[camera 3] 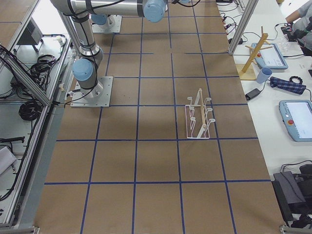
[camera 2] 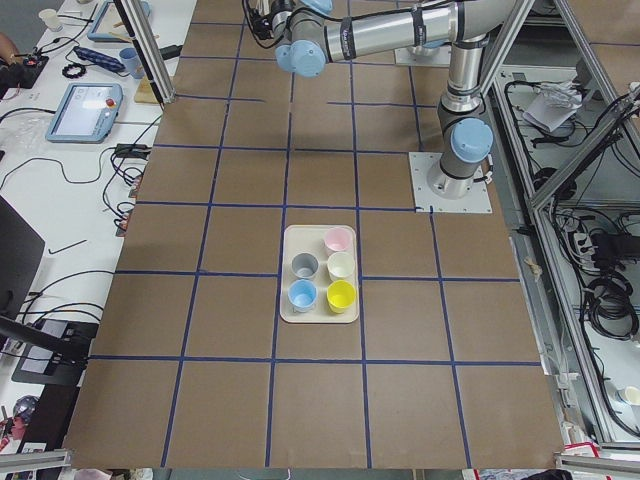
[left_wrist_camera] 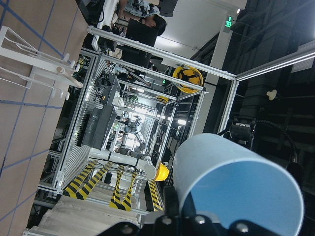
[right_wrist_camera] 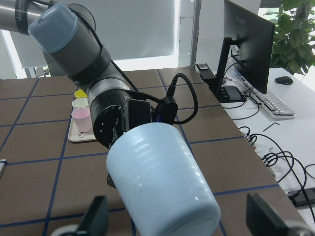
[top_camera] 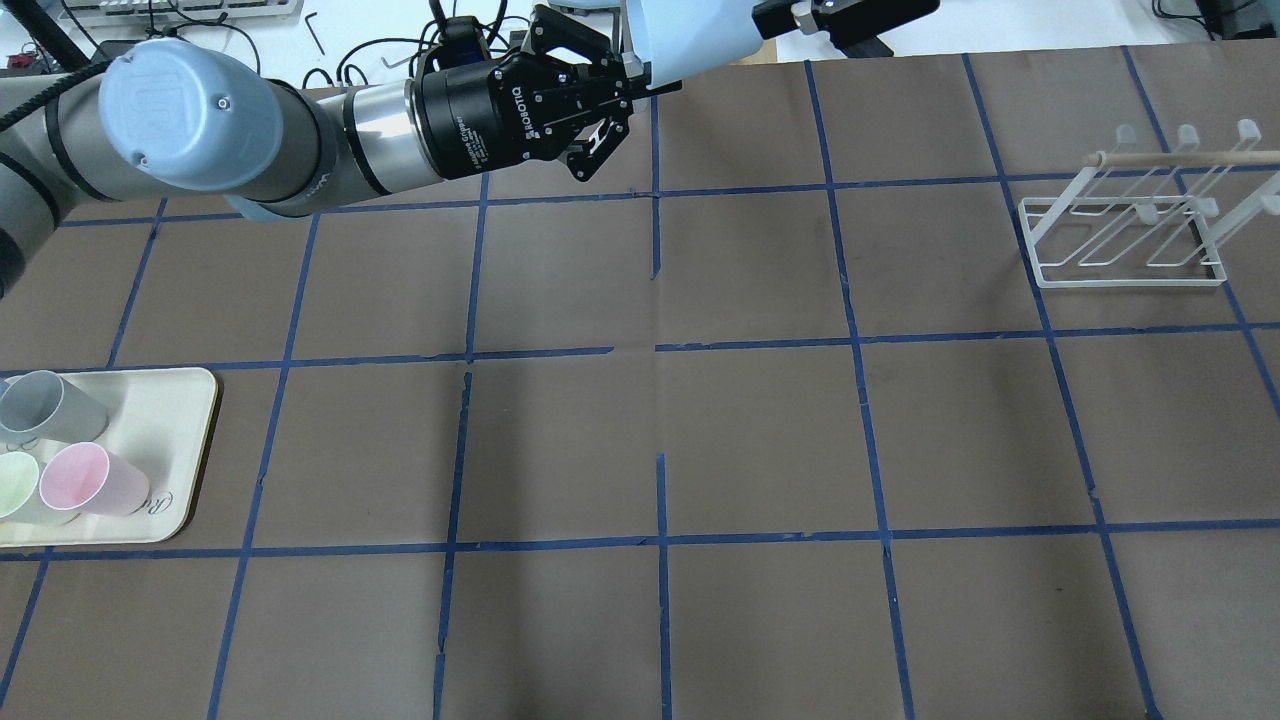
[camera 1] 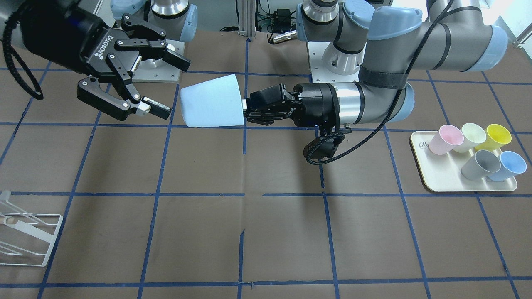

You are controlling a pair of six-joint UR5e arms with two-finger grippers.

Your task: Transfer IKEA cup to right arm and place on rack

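Nearest the front-facing camera, the rack point(camera 1: 29, 227) stands on the right-arm side of the table point(camera 1: 266, 249), and a tray point(camera 1: 440, 176) of five cups point(camera 1: 480, 165) on the other. Farther back, in mid-air, the left gripper point(camera 1: 246, 109) clamps the rim of the horizontal IKEA cup point(camera 1: 212, 101). The right gripper point(camera 1: 172, 87), fingers spread wide, faces its base without contact.

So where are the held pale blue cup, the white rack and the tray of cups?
IKEA cup point(camera 1: 214, 101): front-facing view, middle of its side wall.
rack point(top_camera: 1130, 285): overhead view, near rail of its base.
tray point(camera 1: 442, 176): front-facing view, bare patch of its floor.
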